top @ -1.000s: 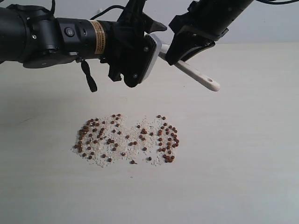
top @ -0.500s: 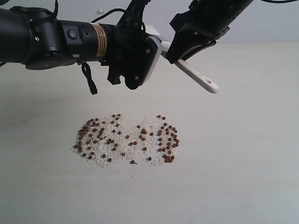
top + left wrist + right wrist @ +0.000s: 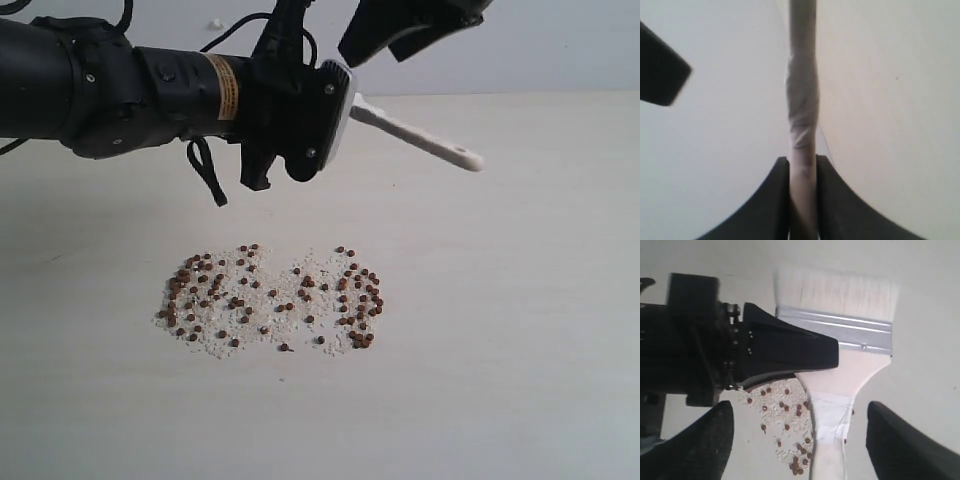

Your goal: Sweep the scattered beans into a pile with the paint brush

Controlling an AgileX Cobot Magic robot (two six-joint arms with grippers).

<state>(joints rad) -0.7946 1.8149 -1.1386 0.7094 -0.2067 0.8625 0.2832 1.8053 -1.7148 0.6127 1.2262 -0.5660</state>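
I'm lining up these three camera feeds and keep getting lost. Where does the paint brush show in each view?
Exterior view: the paint brush is at upper middle, with its handle sticking out rightward from the left tool.
Left wrist view: it is seen edge-on, running through the picture's middle between the jaws.
Right wrist view: it is seen broadside, near the middle, with bristles, ferrule and handle showing.
Shared landmark: the left tool, shut on the brush, appears in all three views.

A: What is everything resting on?

B: A pale, matte table, plain all over.

A: And what lies on it?

B: Small reddish-brown beans, scattered flat in 2 loose patches side by side, almost meeting in the middle. Pale grit lies among and around them, showing most along the left patch's lower edge in the exterior view.
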